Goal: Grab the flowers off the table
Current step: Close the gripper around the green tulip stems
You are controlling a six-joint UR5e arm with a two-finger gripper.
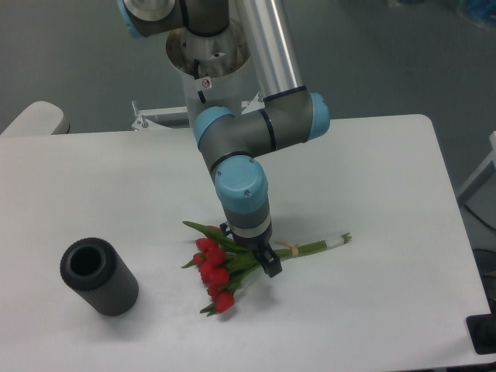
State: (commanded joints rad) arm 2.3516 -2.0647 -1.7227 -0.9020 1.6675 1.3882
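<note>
Grasping is the step I judge in hand: end effector low over the flowers on the counter, gripper open, needing firm closing next.

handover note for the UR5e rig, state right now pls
End effector: down at the flowers, over the stems just right of the buds. One finger shows; the gripper is open.
Flowers: lying flat on the table, buds toward the front left, stem ends pointing right. Not lifted.
Black cylinder: upright at front left, apart from the flowers.
Done: approach.
Left: close the grip on the stems, then lift.
</note>
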